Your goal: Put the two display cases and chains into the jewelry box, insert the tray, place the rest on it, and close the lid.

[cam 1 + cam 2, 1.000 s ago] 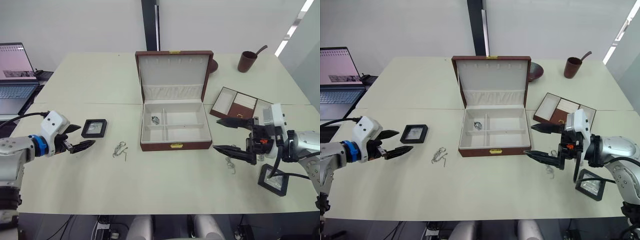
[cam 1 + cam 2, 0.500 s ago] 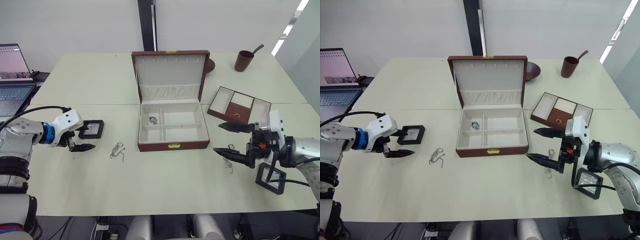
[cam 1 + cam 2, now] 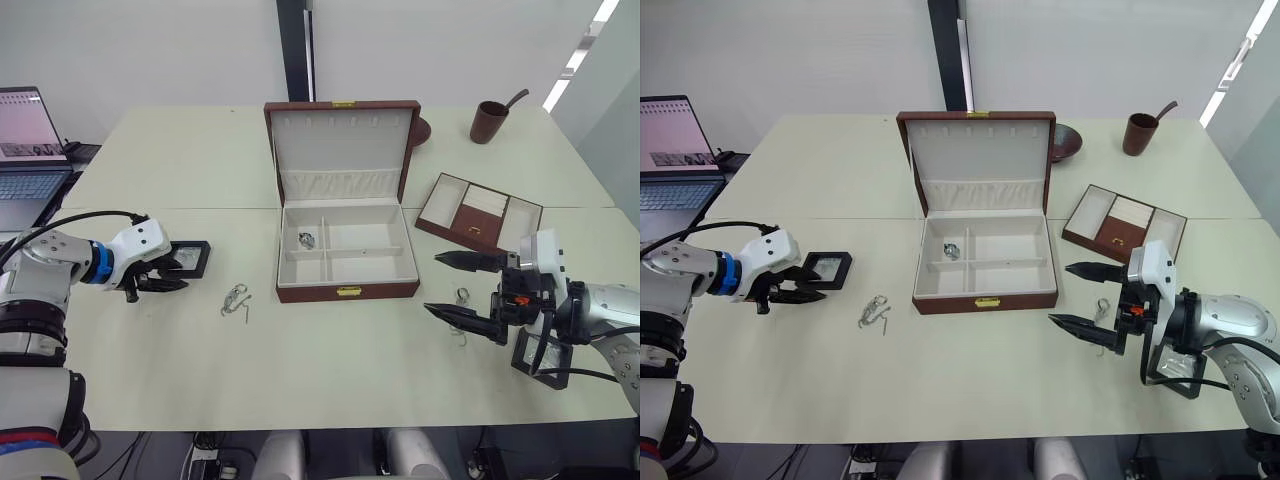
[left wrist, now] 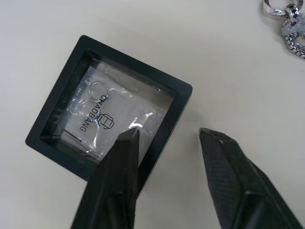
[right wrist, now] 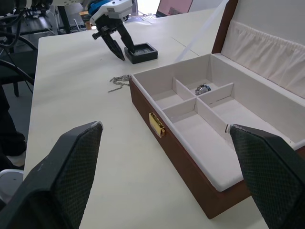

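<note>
At the counter's left side, the left claw (image 3: 170, 277), closing, straddles the near edge of a display case (image 3: 186, 258). A chain (image 3: 236, 299) lies beside it. The jewelry box (image 3: 345, 250) stands open at centre on the pale counter (image 3: 300, 350). The right claw (image 3: 455, 285), spread wide, hovers over another chain (image 3: 461, 298), with the tray (image 3: 478, 211) behind and the second case (image 3: 545, 358) alongside.

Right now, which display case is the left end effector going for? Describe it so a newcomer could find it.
Start at the open jewelry box mid-table and look toward the laptop side. Past the loose chains lies a flat black display case, with the left end effector closing over its edge. The other display case lies beside the right arm.
</note>
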Robot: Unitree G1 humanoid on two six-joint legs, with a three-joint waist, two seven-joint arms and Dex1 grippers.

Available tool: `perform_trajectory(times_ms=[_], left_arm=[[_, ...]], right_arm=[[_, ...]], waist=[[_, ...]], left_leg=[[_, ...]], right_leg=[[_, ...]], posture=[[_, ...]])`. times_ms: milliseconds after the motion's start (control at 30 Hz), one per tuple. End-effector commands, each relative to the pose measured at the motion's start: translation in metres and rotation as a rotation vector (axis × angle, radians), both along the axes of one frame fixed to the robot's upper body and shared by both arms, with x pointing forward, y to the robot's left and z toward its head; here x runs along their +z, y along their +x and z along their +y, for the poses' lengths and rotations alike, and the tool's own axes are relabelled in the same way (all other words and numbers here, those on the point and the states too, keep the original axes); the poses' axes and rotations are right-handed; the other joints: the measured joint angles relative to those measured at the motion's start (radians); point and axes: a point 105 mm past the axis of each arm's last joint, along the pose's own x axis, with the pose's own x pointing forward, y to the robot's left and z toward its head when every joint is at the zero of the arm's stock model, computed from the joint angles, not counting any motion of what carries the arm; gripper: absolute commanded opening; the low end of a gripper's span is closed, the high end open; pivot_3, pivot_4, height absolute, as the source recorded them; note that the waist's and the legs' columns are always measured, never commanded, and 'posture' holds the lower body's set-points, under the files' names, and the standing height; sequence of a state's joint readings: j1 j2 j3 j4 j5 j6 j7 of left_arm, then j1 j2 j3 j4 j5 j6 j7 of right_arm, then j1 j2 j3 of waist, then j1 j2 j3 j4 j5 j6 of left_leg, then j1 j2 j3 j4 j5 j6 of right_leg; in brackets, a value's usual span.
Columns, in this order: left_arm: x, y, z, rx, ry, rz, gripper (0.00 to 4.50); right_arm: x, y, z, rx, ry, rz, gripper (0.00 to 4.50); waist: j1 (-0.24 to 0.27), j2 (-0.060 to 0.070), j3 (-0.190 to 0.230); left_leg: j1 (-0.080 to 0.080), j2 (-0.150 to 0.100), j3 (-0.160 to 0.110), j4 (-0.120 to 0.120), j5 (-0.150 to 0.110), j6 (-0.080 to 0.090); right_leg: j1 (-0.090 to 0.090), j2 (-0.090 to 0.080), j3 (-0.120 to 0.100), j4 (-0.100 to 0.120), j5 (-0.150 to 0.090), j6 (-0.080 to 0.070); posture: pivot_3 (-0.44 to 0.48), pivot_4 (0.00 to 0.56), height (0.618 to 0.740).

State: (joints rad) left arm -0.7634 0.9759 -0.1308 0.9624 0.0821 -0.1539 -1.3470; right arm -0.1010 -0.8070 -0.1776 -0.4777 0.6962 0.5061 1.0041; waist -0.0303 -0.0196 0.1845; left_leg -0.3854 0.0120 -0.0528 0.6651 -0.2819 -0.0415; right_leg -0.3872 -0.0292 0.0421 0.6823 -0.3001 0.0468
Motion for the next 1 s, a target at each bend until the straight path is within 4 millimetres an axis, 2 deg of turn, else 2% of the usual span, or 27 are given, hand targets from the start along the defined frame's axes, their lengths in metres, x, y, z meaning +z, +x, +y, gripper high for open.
perform_trajectory(times_ms=[33,100,133,467,600,733,1000], left_arm=[[0.002,0.002,0.002,0.003,0.011,-0.015,0.77],[0.001,0.003,0.002,0.006,0.010,-0.016,0.18],[0.001,0.003,0.002,0.007,0.011,-0.016,0.05],[-0.002,-0.001,0.005,0.005,0.021,-0.001,0.05],[0.012,-0.001,0.002,-0.014,-0.003,-0.023,0.05],[0.032,0.000,-0.012,-0.076,-0.028,-0.054,0.05],[0.081,-0.004,-0.067,-0.185,-0.116,-0.088,0.05]], right_arm=[[0.010,-0.002,0.000,0.014,0.005,-0.060,4.50],[0.010,-0.002,0.000,0.012,0.009,-0.067,4.50],[0.011,-0.002,0.000,0.011,0.009,-0.072,4.50],[0.008,-0.001,-0.002,0.002,0.010,-0.083,4.50],[0.008,0.000,-0.004,-0.009,0.011,-0.084,4.50],[0.009,0.003,-0.010,-0.033,0.010,-0.086,4.50],[0.010,0.011,-0.019,-0.092,0.007,-0.099,4.50]], waist=[[0.000,0.000,0.000],[0.000,0.000,0.000],[0.000,0.000,0.000],[0.000,0.000,0.000],[0.000,0.000,0.000],[0.000,0.000,0.000],[0.000,0.000,0.000]], left_leg=[[0.000,0.000,0.000,0.000,0.000,0.000],[0.000,0.000,0.000,0.000,0.000,0.000],[0.000,0.000,0.000,0.000,0.000,0.000],[0.001,0.000,0.000,0.000,0.000,0.000],[0.001,0.000,0.000,0.001,0.000,0.000],[0.000,0.000,0.000,0.001,0.000,0.000],[0.000,0.000,-0.001,0.001,0.000,0.000]], right_leg=[[0.000,0.000,0.000,0.000,0.000,0.000],[0.000,0.000,0.000,0.000,0.000,0.000],[0.000,0.000,0.000,0.000,0.000,0.000],[0.000,0.000,0.000,0.002,0.000,0.000],[0.000,0.000,0.000,0.002,0.000,0.000],[0.000,0.000,0.000,0.002,0.000,0.000],[0.000,0.000,0.000,0.002,0.000,0.000]], posture=[[0.000,0.150,0.740],[0.000,0.150,0.740],[0.000,0.150,0.740],[0.000,0.150,0.740],[0.000,0.150,0.740],[0.000,0.150,0.740],[0.000,0.150,0.740]])
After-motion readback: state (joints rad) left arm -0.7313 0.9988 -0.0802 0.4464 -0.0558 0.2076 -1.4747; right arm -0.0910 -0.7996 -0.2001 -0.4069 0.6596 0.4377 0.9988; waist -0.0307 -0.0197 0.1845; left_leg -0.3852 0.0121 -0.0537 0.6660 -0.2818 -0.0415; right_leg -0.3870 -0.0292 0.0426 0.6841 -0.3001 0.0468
